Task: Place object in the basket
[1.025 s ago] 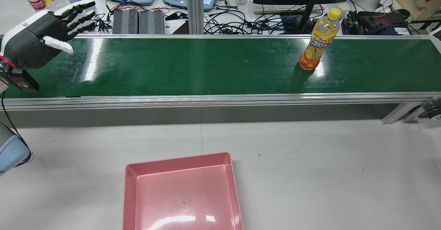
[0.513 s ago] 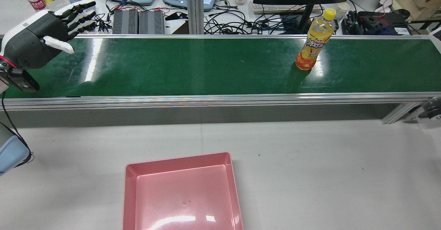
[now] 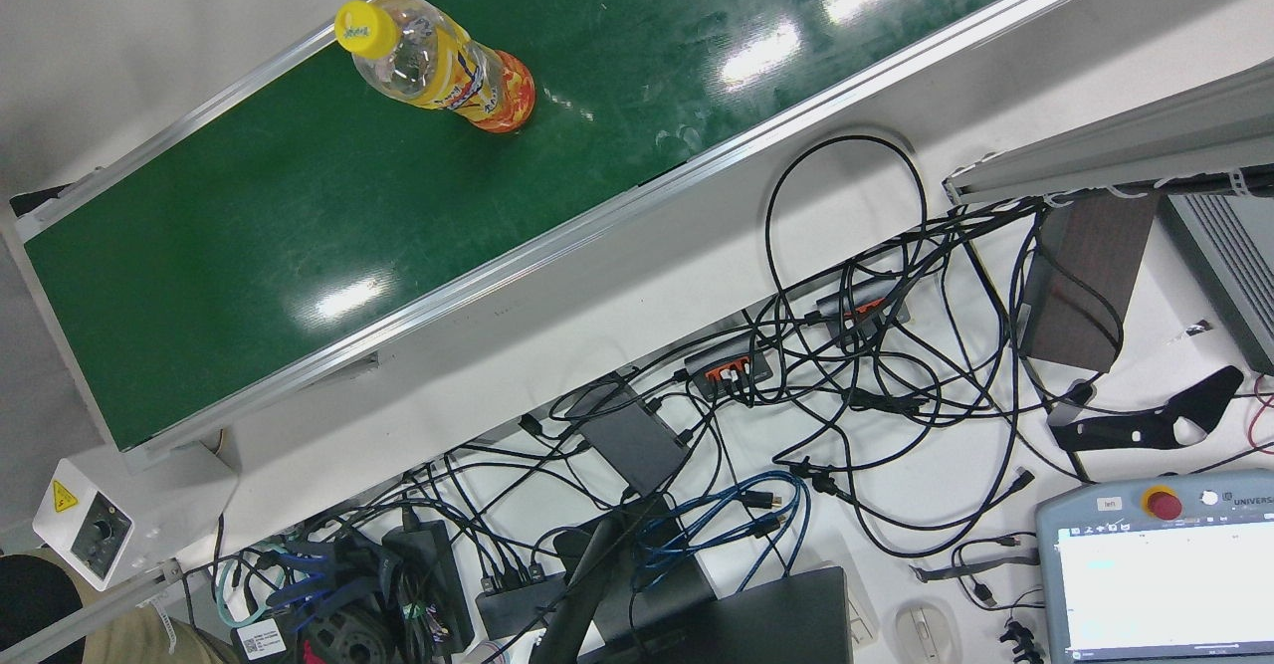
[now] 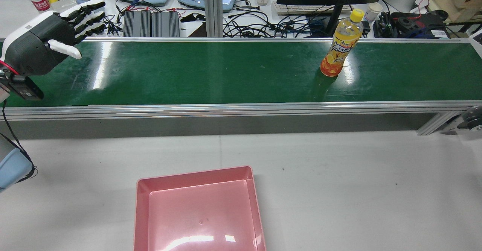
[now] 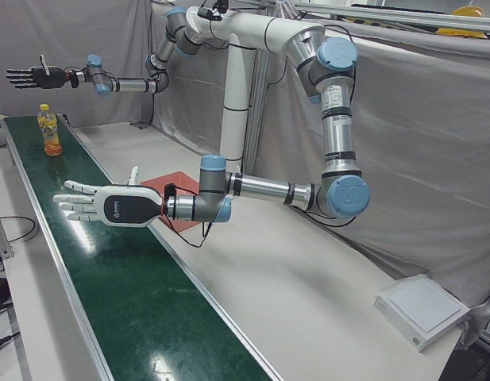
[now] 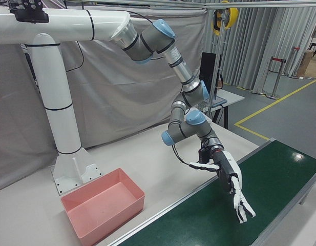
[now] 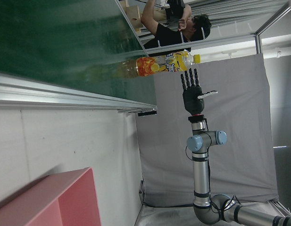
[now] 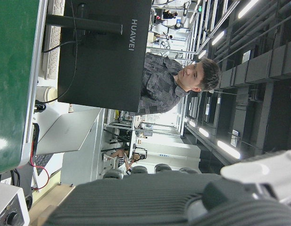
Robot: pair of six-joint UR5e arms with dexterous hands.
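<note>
Bottle (image 4: 340, 44) stands upright on the belt (image 4: 211, 72) at 2 o'clock in the rear view, well apart from both empty, wide-spread hands, left (image 4: 45, 42) and right (image 5: 40, 76); pickup not begun, so next comes reaching, then the basket (image 4: 199, 209).

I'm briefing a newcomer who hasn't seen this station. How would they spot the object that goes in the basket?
Find the long green conveyor belt running across the station. Standing upright on it, toward the rear view's right, is a clear plastic drink bottle. It is the only thing on the belt: orange liquid, yellow cap, orange-and-yellow label, unlike the empty pink basket on the white table.
</note>
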